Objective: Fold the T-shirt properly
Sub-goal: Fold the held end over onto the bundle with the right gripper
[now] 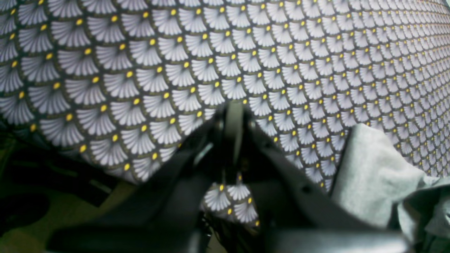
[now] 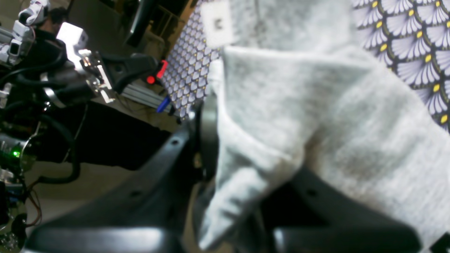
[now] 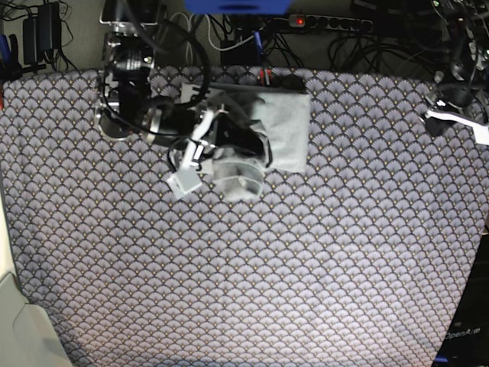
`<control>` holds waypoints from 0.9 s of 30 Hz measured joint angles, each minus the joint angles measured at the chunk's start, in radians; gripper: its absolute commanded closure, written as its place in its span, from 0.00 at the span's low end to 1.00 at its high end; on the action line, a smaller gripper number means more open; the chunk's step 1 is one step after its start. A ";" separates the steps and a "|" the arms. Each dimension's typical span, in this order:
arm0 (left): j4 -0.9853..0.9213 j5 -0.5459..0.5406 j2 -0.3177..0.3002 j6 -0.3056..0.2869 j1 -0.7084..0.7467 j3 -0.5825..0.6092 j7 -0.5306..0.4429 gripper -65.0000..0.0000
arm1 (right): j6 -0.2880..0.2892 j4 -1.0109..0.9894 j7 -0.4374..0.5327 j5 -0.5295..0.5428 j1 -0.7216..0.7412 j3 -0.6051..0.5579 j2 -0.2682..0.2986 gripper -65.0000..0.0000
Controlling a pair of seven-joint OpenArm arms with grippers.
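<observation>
Base: T-shirt (image 3: pixel 283 130) bunched nr far tablecloth (image 3: pixel 252 275) edge.

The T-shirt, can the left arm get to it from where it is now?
Probably yes: the left gripper is shut and empty, and only bare tablecloth lies between it and the T-shirt.

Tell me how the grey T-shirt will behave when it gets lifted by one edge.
Likely floppy: the T-shirt drapes and creases around the right tool. Probably light, since a pinched fold holds it up. It may drag and bunch on the tablecloth, as its crumpled front edge suggests.
</observation>
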 measured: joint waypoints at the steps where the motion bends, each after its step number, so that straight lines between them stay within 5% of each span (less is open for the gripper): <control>1: 0.000 0.000 0.000 0.000 0.000 0.000 0.000 1.00 | 0.000 0.000 0.001 0.000 0.000 -0.009 0.000 1.00; 5: 0.000 0.000 0.000 0.000 -0.002 0.000 0.000 1.00 | 0.000 0.000 0.001 -0.001 0.000 -0.074 0.023 0.97; 15: 0.000 0.000 0.000 0.000 -0.002 0.000 0.000 1.00 | 0.000 0.000 0.003 0.000 0.001 -0.106 0.036 0.51; 27: 0.000 0.000 0.003 0.000 0.004 0.000 0.000 1.00 | 0.000 0.000 0.007 0.008 0.045 -0.101 0.063 0.50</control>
